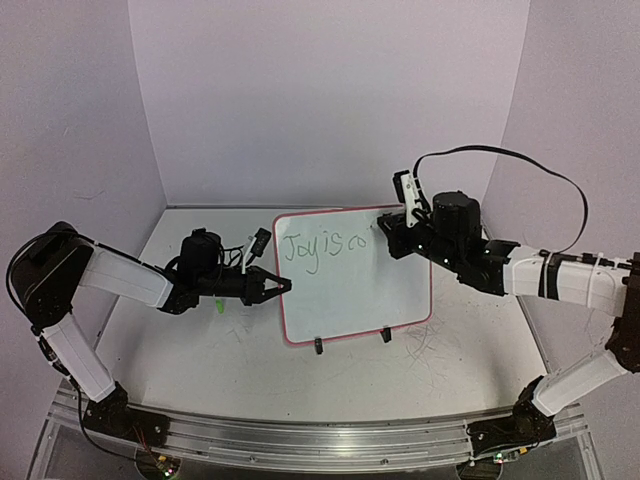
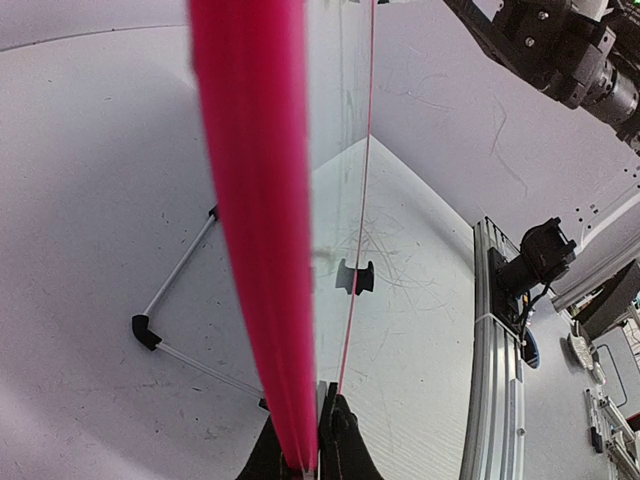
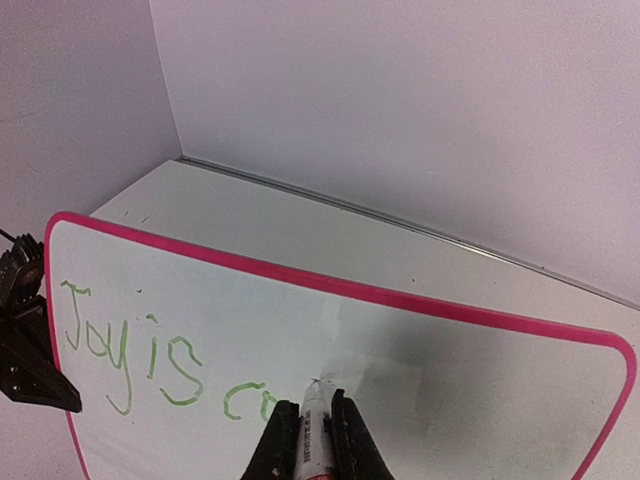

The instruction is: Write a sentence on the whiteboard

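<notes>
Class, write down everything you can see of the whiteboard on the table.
The whiteboard is a small, glossy white rectangle with rounded corners and a thin pink-red rim. It is propped up on a silver metal stand whose two black feet rest on the table. Green handwriting along its top reads "Joy is co". The left gripper clamps its left edge. The right gripper holds a marker with its tip against the board's face, just after the last letter.

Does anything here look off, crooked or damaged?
Nothing looks spilled or broken. The whiteboard rests on its stand, with the left gripper clamped on its left edge and the right gripper pressing a marker to it. The only blemish is faint grey scuff marks on the table by the board's foot on the right arm's side.
</notes>
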Available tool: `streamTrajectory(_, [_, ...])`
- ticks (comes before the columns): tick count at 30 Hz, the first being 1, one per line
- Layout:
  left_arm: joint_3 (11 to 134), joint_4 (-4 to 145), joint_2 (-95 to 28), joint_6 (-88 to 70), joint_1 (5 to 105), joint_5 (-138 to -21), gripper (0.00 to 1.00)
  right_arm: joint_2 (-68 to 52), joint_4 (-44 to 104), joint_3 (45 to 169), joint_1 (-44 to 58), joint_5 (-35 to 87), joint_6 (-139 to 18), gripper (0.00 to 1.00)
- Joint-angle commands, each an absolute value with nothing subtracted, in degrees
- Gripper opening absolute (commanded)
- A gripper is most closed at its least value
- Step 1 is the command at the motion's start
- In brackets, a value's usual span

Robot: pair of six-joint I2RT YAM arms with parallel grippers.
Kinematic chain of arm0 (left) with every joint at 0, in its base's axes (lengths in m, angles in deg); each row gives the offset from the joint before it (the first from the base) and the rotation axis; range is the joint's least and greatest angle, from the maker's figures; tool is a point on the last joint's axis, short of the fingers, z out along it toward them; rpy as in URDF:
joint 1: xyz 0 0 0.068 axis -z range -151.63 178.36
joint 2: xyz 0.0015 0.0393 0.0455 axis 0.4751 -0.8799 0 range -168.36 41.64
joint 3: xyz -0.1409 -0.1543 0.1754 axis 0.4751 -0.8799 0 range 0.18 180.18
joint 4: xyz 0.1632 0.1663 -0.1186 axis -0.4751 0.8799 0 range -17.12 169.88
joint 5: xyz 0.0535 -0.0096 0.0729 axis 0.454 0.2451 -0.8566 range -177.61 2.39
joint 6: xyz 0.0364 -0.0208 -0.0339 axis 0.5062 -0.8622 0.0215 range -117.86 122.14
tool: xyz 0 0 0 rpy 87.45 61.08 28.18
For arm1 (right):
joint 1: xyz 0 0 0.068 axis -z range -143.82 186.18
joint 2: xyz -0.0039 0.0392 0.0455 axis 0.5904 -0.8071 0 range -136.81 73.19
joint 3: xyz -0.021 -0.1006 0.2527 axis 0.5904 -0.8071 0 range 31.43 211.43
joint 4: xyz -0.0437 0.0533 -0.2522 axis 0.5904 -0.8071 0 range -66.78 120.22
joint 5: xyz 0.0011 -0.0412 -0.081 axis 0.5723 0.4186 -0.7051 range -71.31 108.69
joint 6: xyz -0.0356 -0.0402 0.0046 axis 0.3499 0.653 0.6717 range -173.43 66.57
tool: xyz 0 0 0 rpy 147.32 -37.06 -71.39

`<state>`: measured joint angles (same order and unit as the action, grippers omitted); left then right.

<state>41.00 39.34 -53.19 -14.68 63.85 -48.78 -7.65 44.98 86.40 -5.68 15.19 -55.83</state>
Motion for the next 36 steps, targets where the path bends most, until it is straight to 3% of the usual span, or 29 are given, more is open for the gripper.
streamTrajectory(1, [41.6,43.2,-55.0,-11.4,62.8,-61.4,0.00,-6.6,45.7,85.8,-5.2,14.6,-56.1,0.00])
streamTrajectory(36, [41.4,43.2,-55.0,-11.2,62.8,-61.4,0.00,-9.5,45.6,87.1,-5.2,16.6,-55.2,0.00])
